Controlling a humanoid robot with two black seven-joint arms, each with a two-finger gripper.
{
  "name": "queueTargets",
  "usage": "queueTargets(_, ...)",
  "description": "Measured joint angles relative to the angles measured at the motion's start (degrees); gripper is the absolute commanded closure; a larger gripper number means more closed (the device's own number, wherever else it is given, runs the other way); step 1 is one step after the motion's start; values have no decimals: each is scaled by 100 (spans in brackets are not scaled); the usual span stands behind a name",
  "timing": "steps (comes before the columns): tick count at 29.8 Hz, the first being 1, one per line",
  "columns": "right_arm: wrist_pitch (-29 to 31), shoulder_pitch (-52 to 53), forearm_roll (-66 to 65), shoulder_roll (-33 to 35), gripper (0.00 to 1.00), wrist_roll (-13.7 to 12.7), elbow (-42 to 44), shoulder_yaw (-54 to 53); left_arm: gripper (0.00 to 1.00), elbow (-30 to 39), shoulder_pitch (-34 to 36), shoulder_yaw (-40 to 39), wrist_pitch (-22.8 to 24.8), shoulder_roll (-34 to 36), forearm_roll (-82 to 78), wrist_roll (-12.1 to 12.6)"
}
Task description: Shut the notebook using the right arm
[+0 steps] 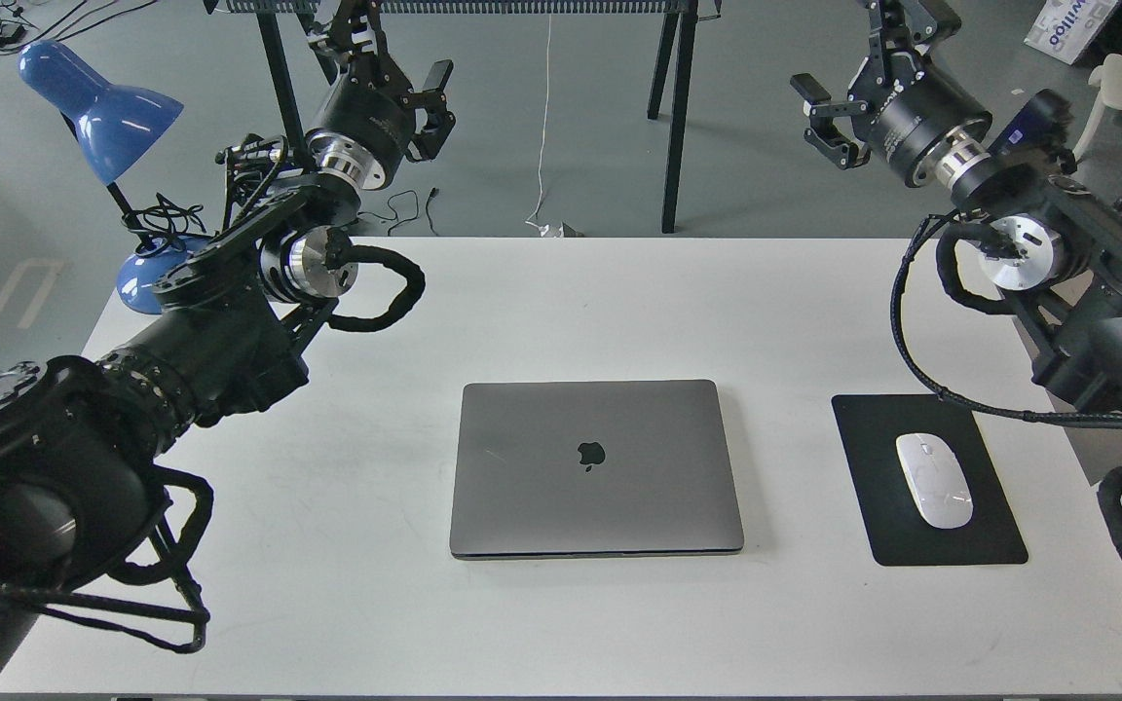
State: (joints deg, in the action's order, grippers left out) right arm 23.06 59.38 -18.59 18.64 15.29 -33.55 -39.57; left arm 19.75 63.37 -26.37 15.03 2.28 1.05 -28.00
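Lying flat on bench (347, 506), notebook (596, 469) lid down, logo up: task looks done. Right tool (822, 122) spread, empty, lifted well clear; left tool (430, 107) spread too, parked away.

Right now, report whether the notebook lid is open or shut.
Shut. The notebook lies flat on the table with its lid down: the apple logo faces up, and no keys or screen show.

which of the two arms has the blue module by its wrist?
The right arm, entering from the right above the mouse pad; a small blue module sits just behind its wrist joint. The left arm, near the blue lamp, has none.
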Motion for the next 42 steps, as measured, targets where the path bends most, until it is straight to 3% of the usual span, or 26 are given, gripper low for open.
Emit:
queueTargets(8, -186, 587, -29, -326, 0, -7, 498, 432, 0, 4, -8, 0, 1, 0, 0, 0)
queueTargets(16, -576, 556, 9, -580, 0, -31, 365, 624, 0, 2, -1, 0, 1, -2, 0, 0)
queueTargets(23, -600, 223, 172, -562, 0, -17, -176, 220, 0, 2, -1, 0, 1, 0, 0, 0)
queueTargets(29, -699, -54, 525, -609, 0, -9, -227, -434, 0, 2, -1, 0, 0, 0, 1, 0)
queueTargets(42, -986, -231, 800, -799, 0, -8, -219, -799, 0, 2, 0, 0, 0, 0, 1, 0)
